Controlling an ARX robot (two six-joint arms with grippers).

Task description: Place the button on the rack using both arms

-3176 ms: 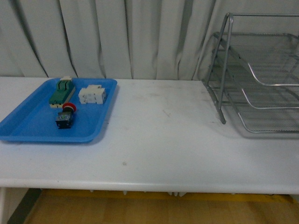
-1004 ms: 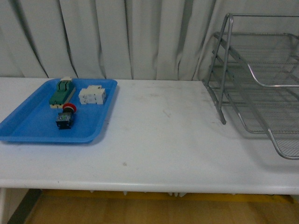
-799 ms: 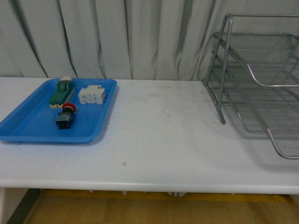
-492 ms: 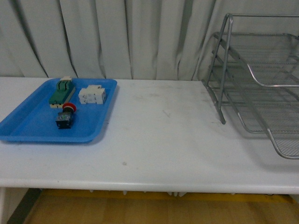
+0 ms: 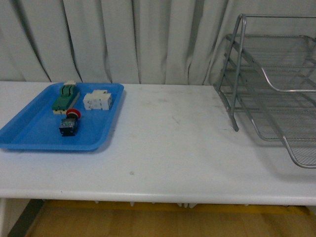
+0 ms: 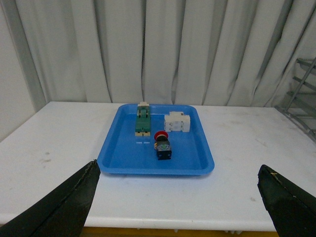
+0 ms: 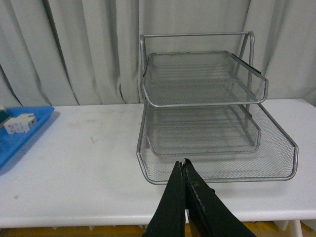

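Observation:
The button (image 5: 69, 123), red cap on a dark body, lies in the blue tray (image 5: 29, 136) at the table's left; it also shows in the left wrist view (image 6: 162, 145). The silver wire rack (image 5: 276, 84) stands at the right, its middle tier pulled forward; it fills the right wrist view (image 7: 207, 108). My left gripper (image 6: 180, 185) is open and empty, its fingers (image 6: 59, 207) wide apart, back from the tray near the table's front edge. My right gripper (image 7: 183, 164) is shut on nothing, in front of the rack's middle tier. Neither gripper shows in the front view.
A green-and-cream switch block (image 5: 65, 97) and a white breaker block (image 5: 97, 100) lie in the tray behind the button. The white table (image 5: 168, 148) has its front edge near me. Grey curtains (image 5: 123, 39) hang behind.
Since the oldest frame, the rack's middle tier has slid forward toward the table's front edge. Over the last second nothing has visibly moved.

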